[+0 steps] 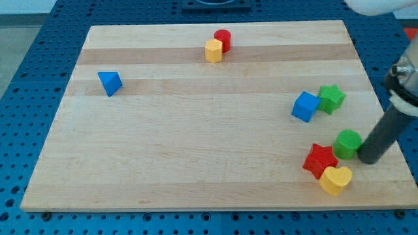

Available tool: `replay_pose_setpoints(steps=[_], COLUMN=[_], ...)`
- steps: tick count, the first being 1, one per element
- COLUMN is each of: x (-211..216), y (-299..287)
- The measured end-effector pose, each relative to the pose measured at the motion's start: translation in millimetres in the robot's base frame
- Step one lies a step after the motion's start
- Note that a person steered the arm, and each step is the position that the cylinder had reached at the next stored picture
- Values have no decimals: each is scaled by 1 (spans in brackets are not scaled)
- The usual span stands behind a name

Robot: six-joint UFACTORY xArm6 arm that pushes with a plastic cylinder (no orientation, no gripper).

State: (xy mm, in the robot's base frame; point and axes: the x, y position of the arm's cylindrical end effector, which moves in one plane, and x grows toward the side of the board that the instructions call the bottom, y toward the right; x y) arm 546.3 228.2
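Note:
My tip [369, 158] rests on the wooden board [196, 130] near the view's lower right, just right of a green cylinder [348, 143] and close to touching it. Below and left of the cylinder lies a red star [320, 160], with a yellow heart [336, 179] against its lower right side. Higher up on the right, a blue cube [305, 106] sits beside a green star [332, 98]. At the view's top centre a red cylinder [223, 40] stands against a yellow hexagonal block [213, 50]. A blue triangular block [110, 82] lies alone at the upper left.
The board lies on a blue perforated table [26, 78]. Its right edge [385, 130] runs close behind my rod. The arm's pale body [405, 72] shows at the view's right edge.

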Motion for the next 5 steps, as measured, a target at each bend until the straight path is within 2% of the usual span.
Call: replay_pose_setpoints(steps=[2,3,4,5], x=[-79,-64,-20,23], y=[-49,-22,16,22])
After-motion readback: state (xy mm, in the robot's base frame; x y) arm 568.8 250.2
